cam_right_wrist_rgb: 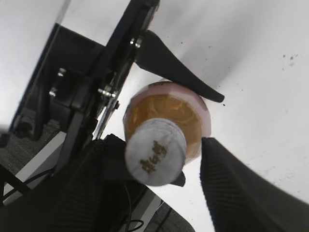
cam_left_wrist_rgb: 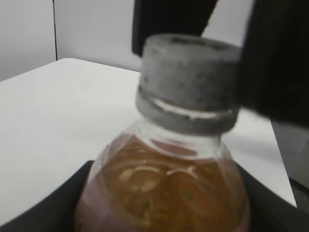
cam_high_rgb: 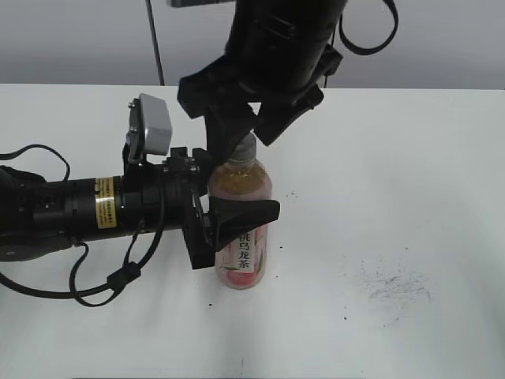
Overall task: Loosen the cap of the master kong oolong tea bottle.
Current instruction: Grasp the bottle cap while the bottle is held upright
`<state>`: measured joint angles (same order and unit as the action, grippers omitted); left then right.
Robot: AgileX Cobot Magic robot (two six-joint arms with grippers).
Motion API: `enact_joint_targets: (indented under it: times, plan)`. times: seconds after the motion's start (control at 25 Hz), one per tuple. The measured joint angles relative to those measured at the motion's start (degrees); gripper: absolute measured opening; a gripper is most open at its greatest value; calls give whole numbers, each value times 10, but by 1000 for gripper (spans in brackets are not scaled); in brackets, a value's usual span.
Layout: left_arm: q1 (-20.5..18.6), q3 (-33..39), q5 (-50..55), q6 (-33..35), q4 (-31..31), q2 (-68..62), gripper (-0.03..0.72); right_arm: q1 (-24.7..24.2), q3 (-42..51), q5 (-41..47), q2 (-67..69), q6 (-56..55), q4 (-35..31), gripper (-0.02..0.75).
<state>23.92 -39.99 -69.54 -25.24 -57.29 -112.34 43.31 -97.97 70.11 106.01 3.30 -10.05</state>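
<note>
the left gripper [cam_high_rgb: 237,225] clamps the master kong oolong tea bottle [cam_high_rgb: 241,217] upright at the table [cam_high_rgb: 410,158] centre, bracing it, while the right gripper [cam_high_rgb: 246,126] hangs at twelve o'clock, fingers spread astride the cap [cam_right_wrist_rgb: 155,152], apparently to twist it.

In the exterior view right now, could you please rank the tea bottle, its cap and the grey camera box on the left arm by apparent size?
1. Clear plastic bottle of amber tea with pink label, clearly largest.
2. Light grey box-shaped wrist camera.
3. Grey-white ribbed screw cap, smallest, though partly hidden between the right pincer's black fingers.
</note>
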Motion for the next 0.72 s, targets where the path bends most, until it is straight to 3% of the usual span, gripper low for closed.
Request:
enact_joint_targets:
  times: [0.2,0.32,0.44,0.72]
  plan:
    - [0,0,0,0,-1,0,448,0,0,0,13,-11,-1,409]
    - [0,0,0,0,-1,0,448,0,0,0,13,-8,4,302]
    - [0,0,0,0,0,0,448,0,0,0,13,24,8,288]
    - [0,0,0,0,0,0,448,0,0,-2,13,283,9,278]
